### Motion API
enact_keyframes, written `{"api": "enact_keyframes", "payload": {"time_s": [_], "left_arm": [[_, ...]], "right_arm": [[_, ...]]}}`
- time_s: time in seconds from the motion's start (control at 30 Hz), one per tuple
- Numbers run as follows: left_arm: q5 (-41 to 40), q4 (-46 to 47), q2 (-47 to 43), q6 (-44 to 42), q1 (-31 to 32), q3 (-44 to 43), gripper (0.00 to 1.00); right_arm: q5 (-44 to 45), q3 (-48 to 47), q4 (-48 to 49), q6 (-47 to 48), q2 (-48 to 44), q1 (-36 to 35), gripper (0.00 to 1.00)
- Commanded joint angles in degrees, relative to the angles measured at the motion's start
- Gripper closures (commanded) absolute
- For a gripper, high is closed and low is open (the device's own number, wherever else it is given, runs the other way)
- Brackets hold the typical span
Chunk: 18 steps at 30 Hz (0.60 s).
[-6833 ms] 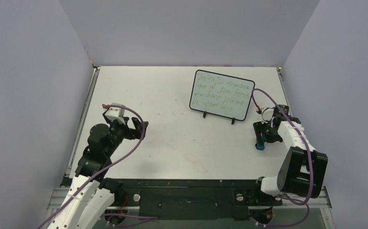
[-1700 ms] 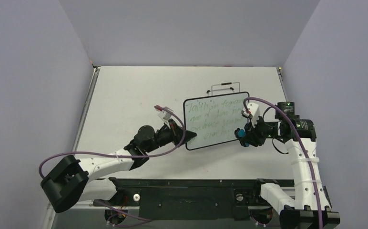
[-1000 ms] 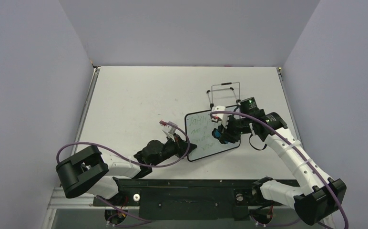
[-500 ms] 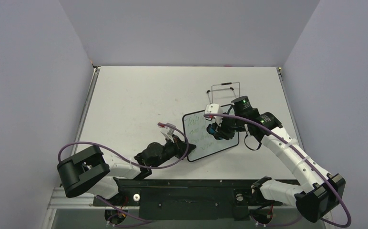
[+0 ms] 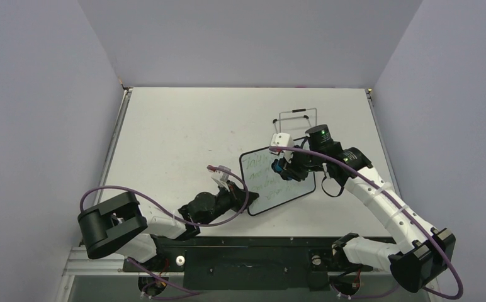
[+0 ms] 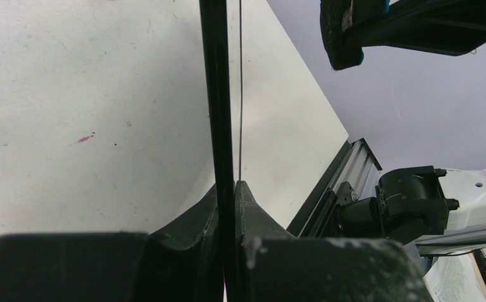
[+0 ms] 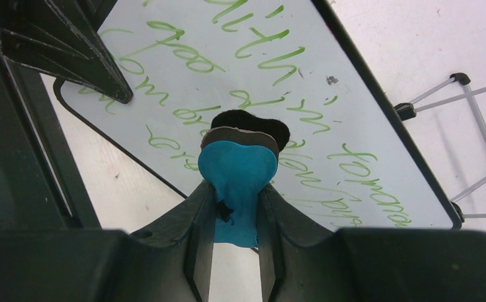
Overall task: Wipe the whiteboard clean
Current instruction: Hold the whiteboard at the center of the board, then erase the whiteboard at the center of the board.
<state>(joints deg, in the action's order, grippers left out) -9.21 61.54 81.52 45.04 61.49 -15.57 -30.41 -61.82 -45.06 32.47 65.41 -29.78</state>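
The whiteboard (image 5: 267, 192) is held tilted above the table, and green handwriting still covers its face (image 7: 354, 126). My left gripper (image 5: 248, 200) is shut on its lower left black frame, which the left wrist view shows edge-on (image 6: 218, 94) between the jaws (image 6: 226, 189). My right gripper (image 5: 282, 168) is shut on the blue eraser (image 7: 237, 170), whose black felt pad points at the middle of the writing. Whether the felt touches the board, I cannot tell. The eraser (image 6: 338, 31) also shows in the left wrist view.
The board's bare wire stand (image 5: 297, 123) sits on the white table just behind it, and its black feet show in the right wrist view (image 7: 473, 119). The black rail (image 5: 253, 242) runs along the near edge. Purple walls close in three sides.
My right gripper has carried the eraser left and slightly away across the board face. The board has shifted a little left and the left gripper has moved right. The writing remains.
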Motion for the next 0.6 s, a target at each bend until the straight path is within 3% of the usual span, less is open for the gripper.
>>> {"api": "enact_keyframes", "payload": {"time_s": [0.0, 0.27, 0.57], "left_arm": [[0.4, 6.8, 0.1, -0.6, 0.5, 0.4, 1.0], [2.0, 10.8, 4.1, 0.7, 0.5, 0.4, 1.0], [3.2, 14.0, 7.9, 2.5, -0.3, -0.6, 1.0]], "right_arm": [[1.7, -0.7, 5.4, -3.4, -1.5, -1.3, 1.0], [3.2, 0.6, 10.4, -7.9, 0.8, -4.0, 1.0], [0.3, 3.5, 12.9, -9.1, -1.6, 0.4, 1.0]]}}
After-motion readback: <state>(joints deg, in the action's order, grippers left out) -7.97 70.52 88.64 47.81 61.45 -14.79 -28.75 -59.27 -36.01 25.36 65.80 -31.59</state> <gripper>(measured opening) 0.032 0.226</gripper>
